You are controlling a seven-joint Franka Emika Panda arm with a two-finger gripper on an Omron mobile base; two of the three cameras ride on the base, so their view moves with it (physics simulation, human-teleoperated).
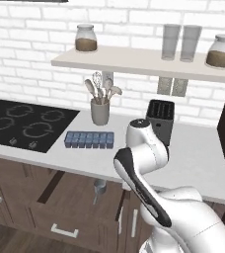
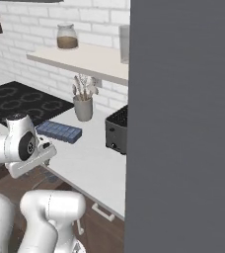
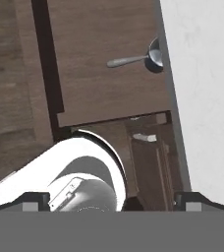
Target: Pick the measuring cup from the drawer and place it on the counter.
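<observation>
A white brick wall backs the pale counter, which carries a grey crock of spoons, a blue tray of cubes and a black toaster; the shelf above holds two jars with brown contents and two clear glasses; below, the drawer stands pulled out, the measuring cup lying on its floor, bowl against the counter edge; the gripper hangs to the right of it, its fingertips set wide apart and holding nothing.

Two jars — two glasses
</observation>
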